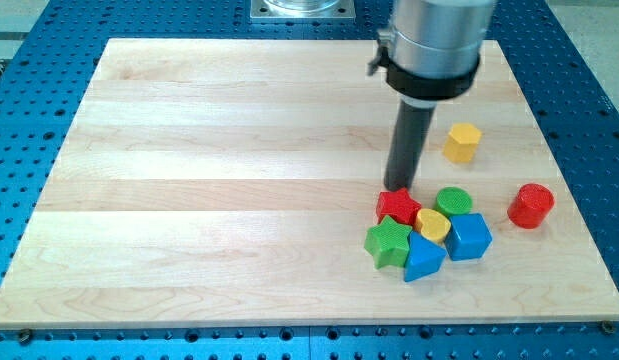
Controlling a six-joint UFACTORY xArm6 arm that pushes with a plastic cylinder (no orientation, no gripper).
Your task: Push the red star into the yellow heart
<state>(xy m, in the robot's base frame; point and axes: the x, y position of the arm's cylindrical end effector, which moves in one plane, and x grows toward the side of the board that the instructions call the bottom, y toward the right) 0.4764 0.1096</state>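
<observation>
Sitting right at the top edge of the red star (398, 206), my tip (399, 189) looks like it's touching the star or as near as makes no difference, hard to call from this angle. No jaws on this thing btw, it's just a plain dark rod, so nothing to open or close.

Progress-wise I'd say it's basically there: the red star is already pressed up against the yellow heart (433, 223), which sits just to its lower right. Maybe a tiny nudge to the lower right, if anything.

The star itself is a chunky little red piece, lying flat, points a bit rounded. It's wedged in a tight cluster with the green star (388, 242) below it, the green cylinder (453, 202), a blue cube (469, 237) and another blue block (423, 258). Off on their own on the wooden board (209, 180): a yellow block (463, 142) and a red cylinder (531, 205)
</observation>
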